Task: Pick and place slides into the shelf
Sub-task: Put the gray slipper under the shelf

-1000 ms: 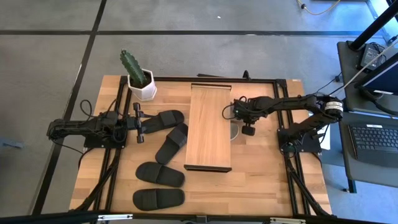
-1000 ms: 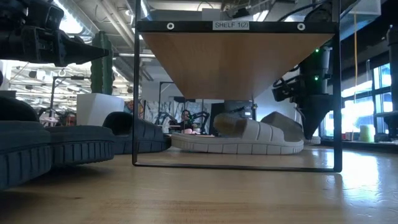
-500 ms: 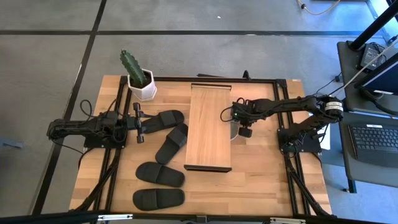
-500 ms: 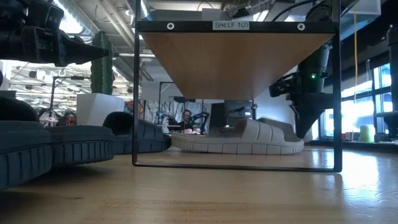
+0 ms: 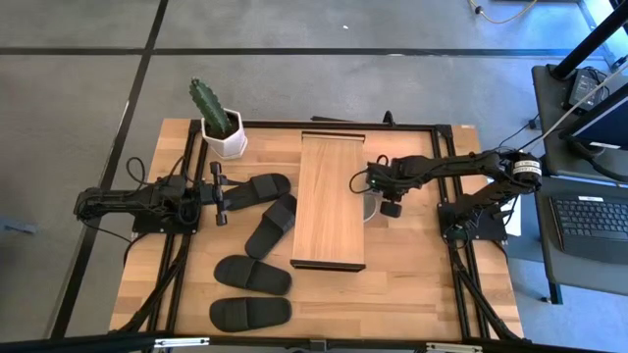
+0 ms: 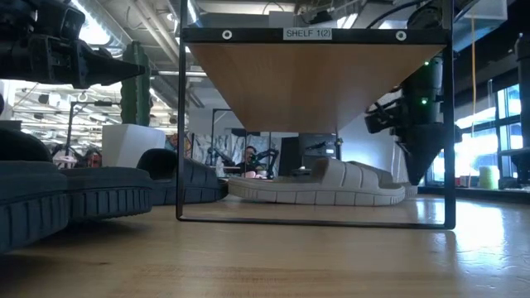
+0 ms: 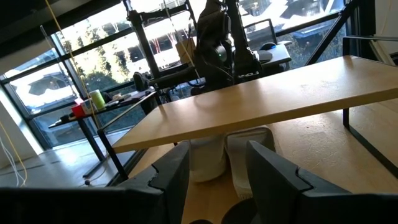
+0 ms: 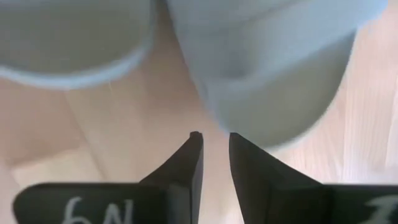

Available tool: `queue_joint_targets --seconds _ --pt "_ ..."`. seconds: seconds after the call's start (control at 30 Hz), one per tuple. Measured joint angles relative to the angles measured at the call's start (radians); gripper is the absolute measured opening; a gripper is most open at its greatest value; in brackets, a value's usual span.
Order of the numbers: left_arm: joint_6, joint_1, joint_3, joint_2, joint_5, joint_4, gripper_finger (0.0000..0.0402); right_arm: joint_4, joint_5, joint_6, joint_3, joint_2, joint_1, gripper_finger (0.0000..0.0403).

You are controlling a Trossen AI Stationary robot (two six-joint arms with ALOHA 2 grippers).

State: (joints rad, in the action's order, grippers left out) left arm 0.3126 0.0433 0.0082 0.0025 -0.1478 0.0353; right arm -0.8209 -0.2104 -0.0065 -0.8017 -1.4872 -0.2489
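Dark right end effector [image 5: 390, 207] sits just beside the shelf's right edge, fingers [image 8: 184, 168] a narrow gap apart, holding nothing, just off a pale beige-grey slide [image 8: 273, 68] under the shelf [image 5: 330, 201]; a second pale slide [image 8: 74, 43] lies alongside. Left end effector [image 5: 217, 193] spread, tips held well above the level of one black slide [image 5: 257, 188]. Three more black slides [image 5: 251, 276] lie left of the shelf on the wooden tabletop [image 5: 412, 284]. Potted cactus [image 5: 218, 121] at the back-left corner. Beyond: grey floor, desk with keyboard.

black slides [image 5: 253, 275], pale beige-grey slide [image 6: 331, 184], light wood shelf [image 5: 329, 201]
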Motion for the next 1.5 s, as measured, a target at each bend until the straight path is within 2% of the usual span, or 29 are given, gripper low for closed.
queue_joint_targets --seconds 0.17,0.33,0.57,0.7,0.83,1.2,1.33,1.5 --pt "0.001 0.000 0.000 0.000 0.000 0.000 0.0147 -0.077 -0.003 0.000 0.000 0.000 -0.017 0.0079" --pt "0.003 0.000 0.000 0.000 0.000 0.000 0.0147 -0.044 -0.009 -0.041 0.000 0.000 -0.089 0.0080" --pt "0.002 0.000 0.000 0.000 0.000 0.000 0.0147 -0.030 -0.009 -0.222 0.026 0.000 -0.188 0.0080" --pt "0.002 0.000 0.000 0.000 0.000 0.000 0.0147 0.059 0.005 -0.317 0.064 0.000 -0.216 0.0080" --pt "0.002 0.000 0.000 0.000 0.000 0.000 0.0147 0.160 0.065 -0.338 0.089 0.000 -0.229 0.0080" --pt "0.001 0.000 0.000 0.000 0.000 0.000 0.0147 0.302 0.135 -0.339 0.094 0.000 -0.229 0.0080" --pt "0.001 0.000 0.000 0.000 0.000 0.000 0.0147 0.333 0.143 -0.339 0.094 0.000 -0.223 0.0080" --pt "0.001 0.000 0.000 0.000 0.000 0.000 0.0147 0.364 0.210 -0.339 0.094 0.000 -0.219 0.0080"
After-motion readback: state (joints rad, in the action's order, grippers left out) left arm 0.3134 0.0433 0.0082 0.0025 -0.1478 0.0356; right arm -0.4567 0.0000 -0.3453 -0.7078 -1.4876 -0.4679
